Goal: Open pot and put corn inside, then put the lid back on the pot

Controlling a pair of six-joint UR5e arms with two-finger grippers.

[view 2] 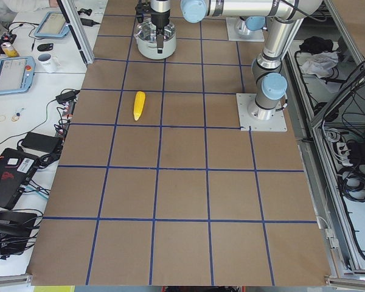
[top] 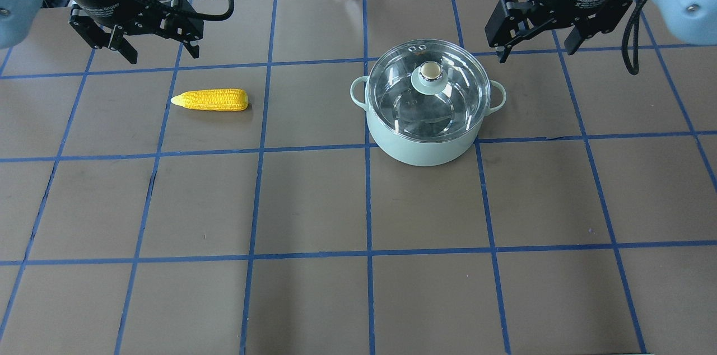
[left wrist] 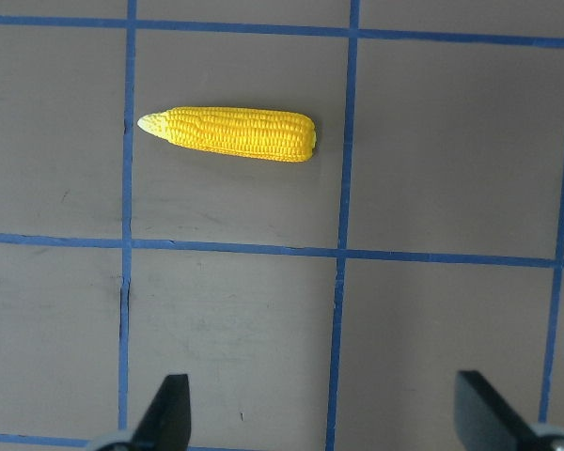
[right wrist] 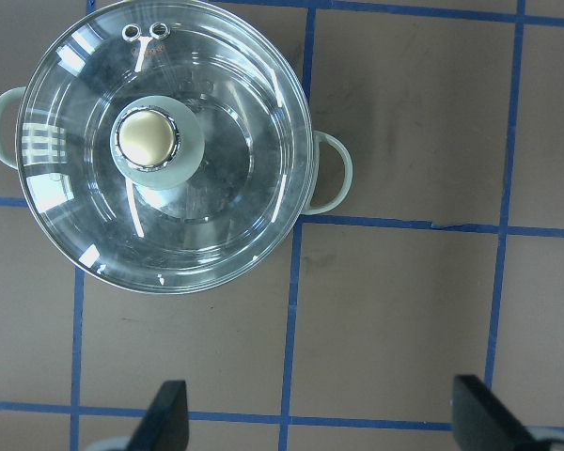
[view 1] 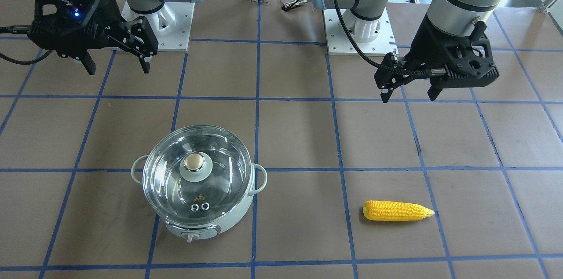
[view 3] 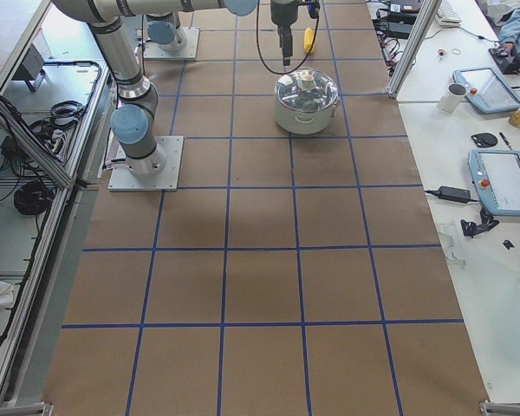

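Observation:
The pale mint pot (view 1: pixel 206 222) stands on the table with the clear glass lid (view 1: pixel 220 160) on it, and its beige knob (view 1: pixel 194 163) is on top. The yellow corn (view 1: pixel 396 211) lies flat on the table, apart from the pot. My left gripper (top: pixel 163 55) is open and empty, raised above the table, with the corn (top: pixel 212 100) lying just beyond it. My right gripper (top: pixel 536 52) is open and empty, raised beside the pot (top: pixel 425 150). The left wrist view shows the corn (left wrist: pixel 230 133), and the right wrist view shows the lid (right wrist: pixel 235 188).
The table is brown paper with a blue tape grid (top: pixel 367 198). The two arm bases (view 1: pixel 356 28) stand at the robot's edge of the table. Side tables with tablets and cables (view 2: pixel 12 73) lie beyond the table's far edge.

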